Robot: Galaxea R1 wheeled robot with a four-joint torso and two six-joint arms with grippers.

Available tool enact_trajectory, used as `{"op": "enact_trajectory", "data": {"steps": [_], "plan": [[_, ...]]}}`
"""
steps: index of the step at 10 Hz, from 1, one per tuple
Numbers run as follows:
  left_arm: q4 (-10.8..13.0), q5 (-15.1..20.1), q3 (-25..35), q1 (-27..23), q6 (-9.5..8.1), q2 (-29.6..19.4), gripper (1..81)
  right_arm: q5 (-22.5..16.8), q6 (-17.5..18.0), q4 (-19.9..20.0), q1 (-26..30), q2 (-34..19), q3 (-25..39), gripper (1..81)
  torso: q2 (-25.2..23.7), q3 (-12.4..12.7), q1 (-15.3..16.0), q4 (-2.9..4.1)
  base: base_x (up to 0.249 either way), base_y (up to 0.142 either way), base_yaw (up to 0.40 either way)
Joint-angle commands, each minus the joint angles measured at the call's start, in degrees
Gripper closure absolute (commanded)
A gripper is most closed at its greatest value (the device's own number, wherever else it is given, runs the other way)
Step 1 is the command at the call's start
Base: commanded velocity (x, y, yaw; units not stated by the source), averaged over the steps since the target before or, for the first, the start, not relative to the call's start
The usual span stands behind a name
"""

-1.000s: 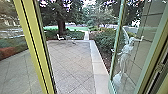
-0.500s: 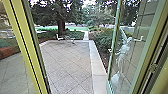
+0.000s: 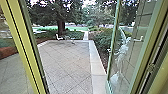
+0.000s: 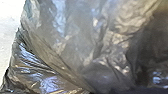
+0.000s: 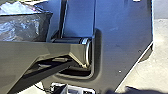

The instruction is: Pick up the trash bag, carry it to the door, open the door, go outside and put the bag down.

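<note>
Yard (image 3: 67,62), framed by open door (image 3: 147,47). Bag (image 4: 75,50) is carried near base (image 5: 125,37), presumably for clearance; jaws' state cannot be told.

A building's garden doorway (image 3: 23,50): glass door (image 3: 132,50) at 3 o'clock, paved patio (image 3: 67,66) at 7 o'clock, bushes (image 3: 101,40) at 2 o'clock, tree (image 3: 60,28) at 10 o'clock.

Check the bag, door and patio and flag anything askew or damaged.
Nothing stands out. The glass door stands open onto the patio, whose paving looks unbroken. The trash bag looks crumpled, with no clear tear.
</note>
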Motion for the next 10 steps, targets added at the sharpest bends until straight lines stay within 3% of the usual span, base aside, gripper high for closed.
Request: {"op": "enact_trajectory", "data": {"steps": [1,10], "plan": [[0.21,4.24,0.09,-2.57,0.46,0.1,81.1,-3.2,-0.1,-0.24,2.49,0.44,0.19,1.0,0.0,0.0,0.0,0.0,0.0,0.0,0.0],[-0.05,4.24,0.0,-2.57,0.37,0.01,81.1,-3.2,-0.1,-0.15,2.22,0.44,0.28,1.0,0.0,0.0,-0.05,0.0,0.0,0.0,0.0]]}}
